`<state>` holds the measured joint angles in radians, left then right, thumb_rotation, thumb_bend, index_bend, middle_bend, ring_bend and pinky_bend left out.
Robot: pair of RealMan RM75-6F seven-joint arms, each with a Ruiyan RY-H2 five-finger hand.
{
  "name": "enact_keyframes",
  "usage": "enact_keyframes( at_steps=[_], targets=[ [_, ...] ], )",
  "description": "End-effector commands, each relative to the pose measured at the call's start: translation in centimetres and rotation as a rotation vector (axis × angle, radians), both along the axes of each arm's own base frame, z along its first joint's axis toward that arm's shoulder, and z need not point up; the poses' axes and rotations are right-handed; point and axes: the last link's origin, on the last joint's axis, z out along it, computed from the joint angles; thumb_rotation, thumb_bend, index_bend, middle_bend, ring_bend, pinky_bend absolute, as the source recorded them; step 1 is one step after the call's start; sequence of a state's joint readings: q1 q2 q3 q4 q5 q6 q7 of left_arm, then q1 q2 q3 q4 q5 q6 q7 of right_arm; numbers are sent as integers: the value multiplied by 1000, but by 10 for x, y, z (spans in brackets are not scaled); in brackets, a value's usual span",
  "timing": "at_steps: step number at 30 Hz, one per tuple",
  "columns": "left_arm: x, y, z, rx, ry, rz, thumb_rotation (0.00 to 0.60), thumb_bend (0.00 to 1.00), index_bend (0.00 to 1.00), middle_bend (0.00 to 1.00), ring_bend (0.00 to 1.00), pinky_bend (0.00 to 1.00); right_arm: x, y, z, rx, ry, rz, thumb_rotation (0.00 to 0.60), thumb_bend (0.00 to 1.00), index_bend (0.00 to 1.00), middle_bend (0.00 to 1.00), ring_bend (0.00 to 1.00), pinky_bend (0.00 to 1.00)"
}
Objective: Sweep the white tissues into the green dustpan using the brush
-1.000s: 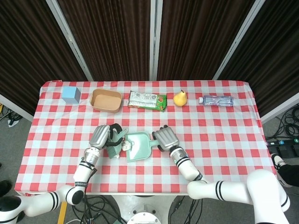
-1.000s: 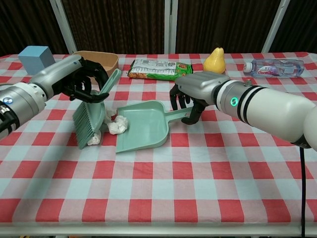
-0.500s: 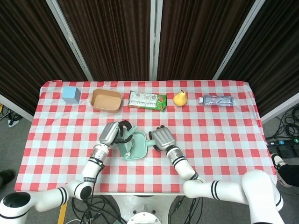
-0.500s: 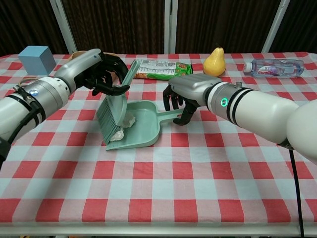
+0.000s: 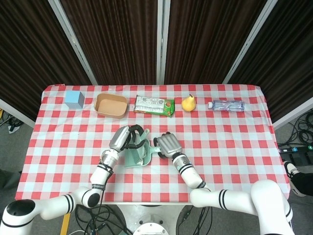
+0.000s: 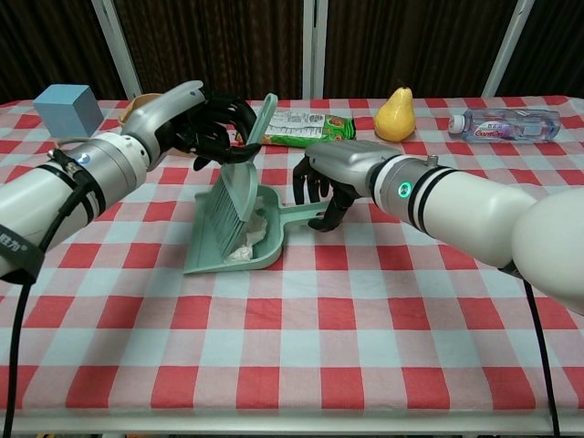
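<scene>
Checked table (image 6: 365, 310): tissues (image 6: 248, 245) in dustpan (image 6: 265, 260), below left hand (image 6: 196, 123).

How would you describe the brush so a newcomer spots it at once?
On the red-checked table, look near the middle of the front half, where the two hands meet. The left hand holds the brush upright, bristles down inside the green dustpan. It is the only standing tool, pale green with a slim handle.
</scene>
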<state>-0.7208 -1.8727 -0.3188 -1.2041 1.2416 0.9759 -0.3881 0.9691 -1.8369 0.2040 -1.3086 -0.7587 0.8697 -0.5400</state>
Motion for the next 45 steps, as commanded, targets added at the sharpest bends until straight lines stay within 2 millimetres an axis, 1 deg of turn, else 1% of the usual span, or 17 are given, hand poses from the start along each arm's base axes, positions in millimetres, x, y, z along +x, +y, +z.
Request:
enact_keyframes(
  at_steps=[1, 4, 8, 14, 16, 18, 20, 21, 23, 24, 25, 28, 33, 36, 40, 42, 45],
  targets=[
    [4, 2, 1, -16, -26, 8, 600, 508, 534, 567, 663, 800, 0, -1, 1, -6, -13, -3, 600, 375, 664, 550, 326, 247],
    [2, 3, 4, -10, -24, 7, 600, 508, 534, 567, 663, 800, -1, -2, 3, -6, -25, -9, 600, 376, 665, 550, 326, 247],
    [-2, 3, 13, 10, -26, 10, 600, 508, 534, 567, 662, 798, -5, -4, 7, -15, -38, -20, 600, 375, 666, 550, 326, 247],
    [-10, 5, 25, 30, -7, 16, 600, 509, 534, 567, 662, 794, -10, -5, 6, -8, -50, -41, 600, 374, 669, 548, 321, 247],
    [-13, 5, 27, 35, 8, 16, 600, 509, 534, 567, 662, 794, -11, -4, 6, -6, -46, -39, 600, 372, 655, 534, 315, 238],
    [-19, 4, 30, 48, 34, 11, 600, 509, 533, 567, 663, 794, -13, -4, 7, -4, -44, -42, 600, 359, 595, 502, 287, 217],
    [-25, 3, 33, 65, 61, 4, 600, 509, 533, 566, 662, 794, -15, -4, 10, -7, -43, -47, 600, 303, 513, 466, 241, 194],
    [-28, 3, 35, 72, 71, 2, 600, 509, 533, 566, 662, 793, -16, -5, 11, -7, -40, -52, 600, 247, 462, 443, 211, 182],
    [-36, 1, 38, 85, 95, -2, 600, 509, 533, 566, 662, 794, -19, -4, 14, -7, -33, -61, 600, 98, 339, 373, 141, 148],
    [-40, 0, 40, 88, 109, -5, 600, 508, 533, 567, 662, 793, -19, -4, 15, -10, -30, -61, 600, 46, 289, 340, 116, 134],
    [-43, -1, 41, 93, 125, -8, 600, 509, 533, 566, 662, 794, -19, -5, 17, -14, -27, -60, 600, 22, 257, 317, 101, 126],
    [-55, 0, 46, 120, 195, -27, 600, 508, 533, 566, 662, 793, -20, -3, 20, -19, -23, -58, 600, 0, 203, 269, 77, 114],
    [-73, 6, 59, 157, 338, -38, 600, 510, 533, 565, 662, 791, -19, -2, 27, -30, -26, -49, 600, 0, 186, 252, 74, 104],
    [-84, 13, 67, 185, 482, -41, 600, 511, 533, 565, 662, 790, -19, -1, 38, -55, -31, -32, 600, 0, 185, 250, 74, 98],
    [-92, 15, 70, 166, 635, -45, 600, 513, 522, 561, 662, 787, -25, 0, 65, -110, -33, -5, 600, 0, 185, 252, 74, 92],
    [-93, 15, 68, 157, 698, -56, 600, 512, 494, 552, 661, 786, -29, 1, 78, -133, -32, 4, 600, 0, 185, 254, 74, 91],
    [-94, 14, 65, 139, 786, -75, 600, 486, 418, 509, 644, 760, -40, 3, 100, -170, -27, 10, 600, 0, 185, 254, 74, 89]
  ],
)
